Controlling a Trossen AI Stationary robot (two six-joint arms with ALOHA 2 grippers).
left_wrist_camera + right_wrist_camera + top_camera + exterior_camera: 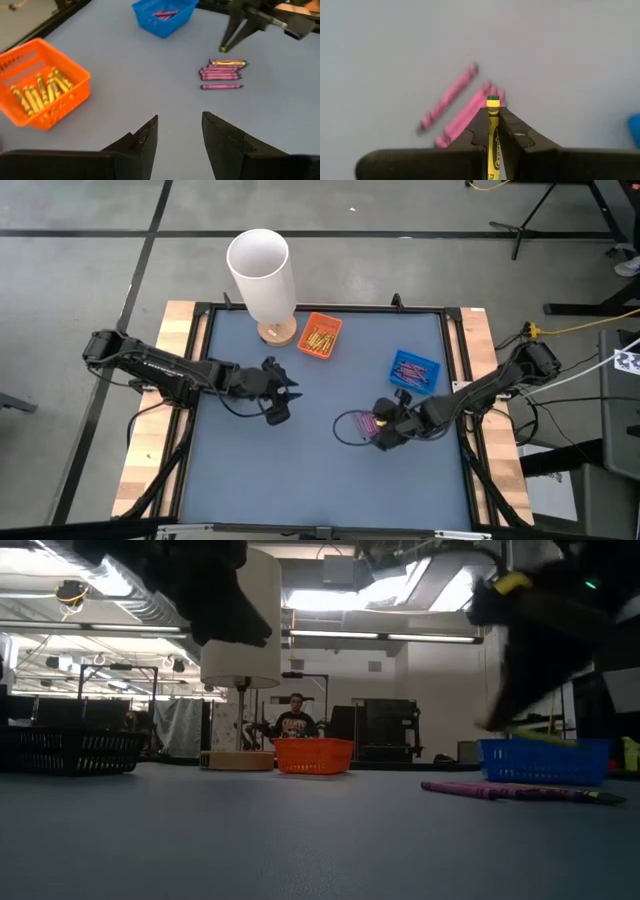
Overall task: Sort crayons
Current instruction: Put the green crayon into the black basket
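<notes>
— You're running this in a lab or workshop hall, I'd say.
— What tells you?
— Strip lights (335, 637) under an open ceiling, dark equipment cabinets (385, 730) along the back wall, a person (296, 720) seated at a bench, possibly a wire basket (70, 751) at the left.

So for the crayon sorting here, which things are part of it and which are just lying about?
Part of the job:
- thin yellow-wrapped crayon, gripped in the right hand
- purple crayons in a loose pile on the table
- orange plastic basket holding yellow crayons
- blue plastic basket holding purple crayons

Lying about:
- white cylindrical lamp on a wooden base
- black cable
</notes>
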